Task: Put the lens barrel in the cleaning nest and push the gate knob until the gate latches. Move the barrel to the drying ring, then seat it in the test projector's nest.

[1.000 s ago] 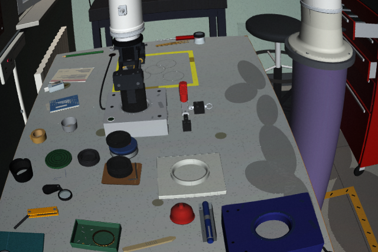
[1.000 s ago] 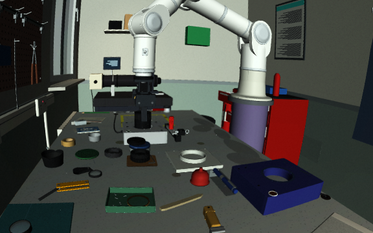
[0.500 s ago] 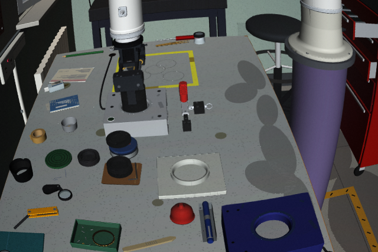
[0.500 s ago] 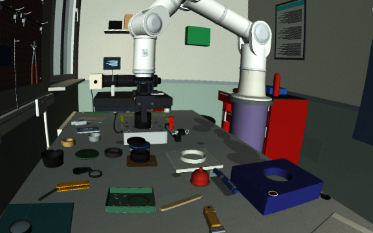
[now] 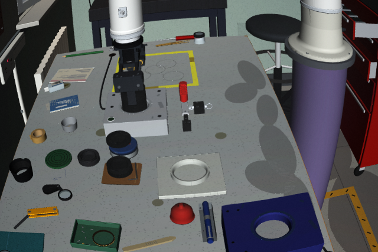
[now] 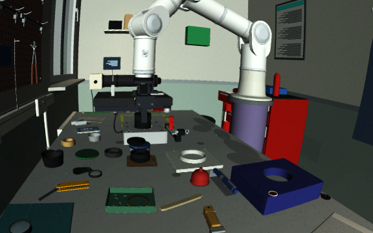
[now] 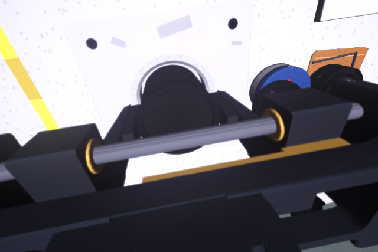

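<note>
The black lens barrel [image 5: 133, 100] is partly hidden by the fingers that grip it; it stands upright in the round opening of the grey cleaning nest block [image 5: 136, 115], held by my gripper [image 7: 177, 112] from above. To the block's right is the gate mechanism with its red knob [image 5: 183, 91] upright and a black latch piece [image 5: 186, 124] in front. The white drying ring [image 5: 190, 171] sits on a pale plate nearer the front. The blue test projector block [image 5: 271, 225] with a round nest is at the front right corner.
The arm's purple pedestal [image 5: 317, 121] stands at the table's right edge. Black lens caps on a blue disc [image 5: 122, 145] and a brown mat lie just in front of the cleaning block. A red dome [image 5: 182, 213], a blue pen [image 5: 207, 221] and a green tray [image 5: 96, 235] line the front.
</note>
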Robot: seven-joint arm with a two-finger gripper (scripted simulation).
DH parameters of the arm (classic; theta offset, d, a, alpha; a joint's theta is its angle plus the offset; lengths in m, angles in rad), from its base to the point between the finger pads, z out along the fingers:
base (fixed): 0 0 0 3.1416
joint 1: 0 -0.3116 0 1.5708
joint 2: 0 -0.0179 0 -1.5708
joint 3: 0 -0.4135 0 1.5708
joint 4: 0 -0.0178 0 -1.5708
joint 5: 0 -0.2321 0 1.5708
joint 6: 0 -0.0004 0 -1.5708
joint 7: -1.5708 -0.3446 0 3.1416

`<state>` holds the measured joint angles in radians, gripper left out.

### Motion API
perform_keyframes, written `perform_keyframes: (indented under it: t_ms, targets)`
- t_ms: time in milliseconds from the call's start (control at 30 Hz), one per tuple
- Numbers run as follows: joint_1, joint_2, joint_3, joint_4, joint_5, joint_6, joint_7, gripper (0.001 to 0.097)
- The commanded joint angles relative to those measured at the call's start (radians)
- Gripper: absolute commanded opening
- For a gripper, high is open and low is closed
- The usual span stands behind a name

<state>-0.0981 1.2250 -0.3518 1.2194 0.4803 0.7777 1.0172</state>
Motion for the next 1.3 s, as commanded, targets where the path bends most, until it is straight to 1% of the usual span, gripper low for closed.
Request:
perform_keyframes:
  t_ms: [0,500,1267]
  targets:
    - [0.000,-0.001,0.000,-0.001,0.000,0.000,0.000,0.0075]
    - [0.000,-0.001,0.000,-0.001,0.000,0.000,0.000,0.0085]
    - [0.000,-0.001,0.000,-0.001,0.000,0.000,0.000,0.0545]
